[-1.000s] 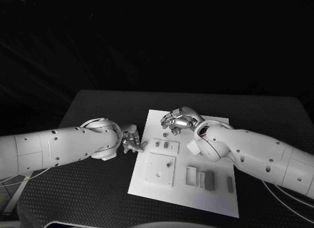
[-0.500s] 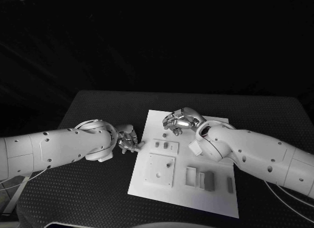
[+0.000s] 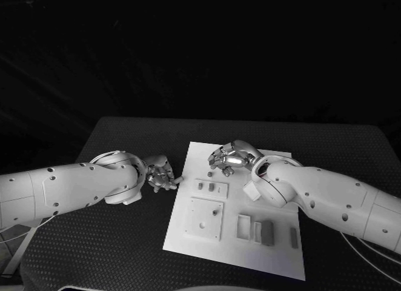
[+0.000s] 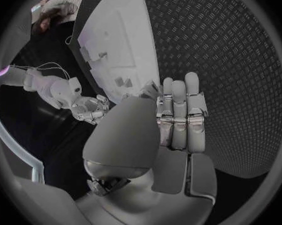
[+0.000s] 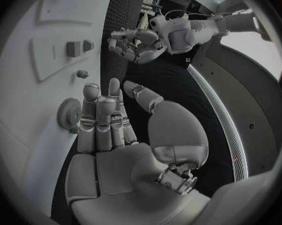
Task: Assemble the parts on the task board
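The white task board point(image 3: 240, 242) lies in the middle of the black table. Two small grey parts point(image 3: 206, 186) stand in a raised plate point(image 3: 220, 189) on it, and they show again as two grey parts point(image 5: 78, 47) from the right wrist. A small grey gear point(image 5: 68, 113) lies on the board right beside my right hand's fingers point(image 5: 100, 117); whether they touch it I cannot tell. My right hand point(image 3: 230, 157) hovers over the board's far end, empty. My left hand point(image 3: 161, 173) hangs just off the board's left edge, its fingers point(image 4: 180, 112) closed, most likely on something.
A larger raised plate point(image 3: 203, 217) sits near the board's left side. Slotted blocks and dark grey parts point(image 3: 266, 231) line the near right part. A small round peg point(image 5: 82, 74) stands on the board past the gear. Black table point(image 3: 122, 242) surrounds the board.
My left hand has lifted off the board's left edge and drawn slightly back. My right hand has shifted a little nearer over the board's far end.
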Motion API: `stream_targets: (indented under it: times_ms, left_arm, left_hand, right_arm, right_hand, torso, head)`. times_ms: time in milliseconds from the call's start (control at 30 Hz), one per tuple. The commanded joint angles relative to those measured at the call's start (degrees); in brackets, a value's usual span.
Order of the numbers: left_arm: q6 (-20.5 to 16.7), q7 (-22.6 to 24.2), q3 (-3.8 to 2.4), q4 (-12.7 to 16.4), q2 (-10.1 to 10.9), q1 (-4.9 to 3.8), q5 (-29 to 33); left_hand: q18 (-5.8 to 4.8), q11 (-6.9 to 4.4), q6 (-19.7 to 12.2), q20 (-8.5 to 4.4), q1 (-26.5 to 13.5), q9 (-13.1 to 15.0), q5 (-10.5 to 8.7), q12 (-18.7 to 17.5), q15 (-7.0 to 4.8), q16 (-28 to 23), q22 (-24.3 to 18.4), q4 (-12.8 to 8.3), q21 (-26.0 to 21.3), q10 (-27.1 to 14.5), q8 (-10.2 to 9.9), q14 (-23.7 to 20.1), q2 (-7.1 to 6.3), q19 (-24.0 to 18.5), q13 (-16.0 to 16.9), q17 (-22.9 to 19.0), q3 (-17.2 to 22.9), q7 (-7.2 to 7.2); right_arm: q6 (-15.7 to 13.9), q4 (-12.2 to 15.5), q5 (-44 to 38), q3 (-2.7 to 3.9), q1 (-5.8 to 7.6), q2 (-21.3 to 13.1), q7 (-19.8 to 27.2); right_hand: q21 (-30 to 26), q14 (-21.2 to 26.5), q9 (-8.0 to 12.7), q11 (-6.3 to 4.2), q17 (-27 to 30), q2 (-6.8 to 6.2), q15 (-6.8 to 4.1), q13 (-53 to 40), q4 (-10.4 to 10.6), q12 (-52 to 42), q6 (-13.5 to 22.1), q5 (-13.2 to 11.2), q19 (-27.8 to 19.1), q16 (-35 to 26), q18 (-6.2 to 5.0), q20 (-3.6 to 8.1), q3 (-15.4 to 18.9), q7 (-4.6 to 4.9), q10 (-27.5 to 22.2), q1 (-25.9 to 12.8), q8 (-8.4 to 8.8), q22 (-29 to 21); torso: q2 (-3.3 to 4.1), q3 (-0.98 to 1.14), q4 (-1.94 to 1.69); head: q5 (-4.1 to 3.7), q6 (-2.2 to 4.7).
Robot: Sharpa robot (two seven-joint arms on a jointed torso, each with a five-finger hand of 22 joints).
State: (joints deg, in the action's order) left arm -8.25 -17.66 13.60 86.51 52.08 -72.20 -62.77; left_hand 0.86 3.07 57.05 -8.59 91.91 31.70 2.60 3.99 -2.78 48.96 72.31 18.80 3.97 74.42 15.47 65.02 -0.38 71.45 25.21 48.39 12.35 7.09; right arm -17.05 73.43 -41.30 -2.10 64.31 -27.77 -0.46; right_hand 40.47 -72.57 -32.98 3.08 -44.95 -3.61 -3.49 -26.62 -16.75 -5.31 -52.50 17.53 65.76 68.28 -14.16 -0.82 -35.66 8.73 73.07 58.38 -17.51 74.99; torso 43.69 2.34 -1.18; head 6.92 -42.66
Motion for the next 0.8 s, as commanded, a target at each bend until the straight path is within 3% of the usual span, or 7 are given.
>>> stream_targets:
  times_ms: [33,167,300,400,567,800]
  left_arm:
    - [-1.14,1.27,-0.03,0.76,0.19,-0.72,-0.53]
    - [-1.08,1.54,-0.04,1.80,0.51,-1.89,-0.55]
    - [-1.13,1.55,-0.04,2.94,0.94,-3.25,-0.55]
    - [-1.19,1.56,-0.04,3.93,1.32,-4.18,-0.48]
    - [-1.47,1.42,-0.05,5.34,1.71,-5.14,-0.48]
    - [-1.90,1.69,-0.05,6.33,1.94,-5.54,-0.48]
  left_hand:
    - [0.75,-0.08,0.61,0.07,0.79,0.65,0.21,0.18,-0.22,0.18,0.08,-2.90,0.21,0.24,0.72,0.12,1.38,-0.19,0.08,0.05,2.82,-0.32]
    - [0.76,-0.09,0.62,0.06,0.80,0.68,0.21,0.19,-0.23,0.21,0.10,-2.93,0.23,0.28,0.75,0.17,1.34,-0.17,0.08,0.05,2.88,-0.33]
    - [0.76,-0.10,0.64,0.05,0.81,0.71,0.21,0.20,-0.24,0.23,0.13,-2.95,0.24,0.33,0.78,0.21,1.29,-0.13,0.08,0.05,2.94,-0.34]
    - [0.76,-0.11,0.65,0.05,0.81,0.74,0.21,0.20,-0.25,0.25,0.14,-2.95,0.25,0.36,0.80,0.25,1.25,-0.10,0.09,0.06,2.98,-0.35]
    - [0.77,-0.13,0.67,0.04,0.80,0.76,0.21,0.21,-0.27,0.27,0.16,-2.95,0.26,0.41,0.82,0.29,1.22,-0.08,0.09,0.05,3.04,-0.36]
    - [0.78,-0.16,0.68,0.02,0.81,0.81,0.21,0.22,-0.30,0.30,0.19,-2.97,0.27,0.49,0.86,0.37,1.14,-0.02,0.09,0.05,3.16,-0.37]
  right_arm:
    - [4.07,-0.07,-3.82,0.02,-0.02,0.17,-0.36]
    - [6.13,-0.26,-8.93,0.02,-0.03,0.35,2.56]
    - [5.77,-0.29,-13.94,0.02,-0.03,0.32,6.86]
    - [5.01,-0.01,-18.21,0.02,-0.03,0.32,9.77]
    - [3.40,0.84,-22.71,0.02,-0.04,0.32,12.52]
    - [0.32,1.84,-23.95,0.02,-0.07,0.31,15.86]
  right_hand:
    - [-0.13,0.33,0.07,-0.01,0.00,0.29,0.13,0.07,0.06,0.30,0.32,0.14,-0.49,0.19,-0.84,-0.06,0.39,0.09,-0.51,-0.16,0.35,1.04]
    - [-0.47,1.08,0.49,0.53,0.08,-0.33,0.65,0.41,0.02,1.02,1.40,0.18,-1.22,-0.05,-0.84,-0.27,0.61,0.57,-1.85,0.11,1.13,1.02]
    - [-0.95,2.37,1.22,1.56,0.12,-1.60,1.66,1.45,-0.03,1.72,2.82,0.17,-2.45,-0.31,-0.84,-0.70,0.70,1.40,-4.55,1.45,2.14,1.07]
    - [-1.58,3.84,2.11,2.69,0.28,-2.62,2.75,2.96,-0.04,1.84,4.96,0.17,-3.78,-0.80,-0.71,-1.25,0.85,1.33,-7.90,2.40,3.37,1.03]
    - [-2.24,5.57,3.10,4.32,0.41,-3.90,4.36,5.86,-0.10,1.79,7.47,0.04,-5.37,-0.98,-0.70,-2.06,2.90,0.45,-12.56,2.70,4.50,1.08]
    - [-3.04,7.38,3.95,5.69,0.66,-4.87,5.71,9.37,-0.07,1.68,10.61,0.13,-6.83,-0.91,-0.83,-2.97,5.31,-0.65,-16.26,3.65,5.50,1.00]
  torso:
    - [-0.01,0.00,0.00]
    - [0.00,0.02,-0.01]
    - [0.00,0.01,-0.01]
    - [0.00,0.02,0.00]
    - [0.00,0.03,-0.02]
    - [0.01,0.07,0.01]
  head:
    - [0.00,0.25]
    - [-0.04,0.40]
    - [-0.05,0.80]
    - [-0.04,0.94]
    - [-0.03,1.21]
    - [-0.04,1.52]
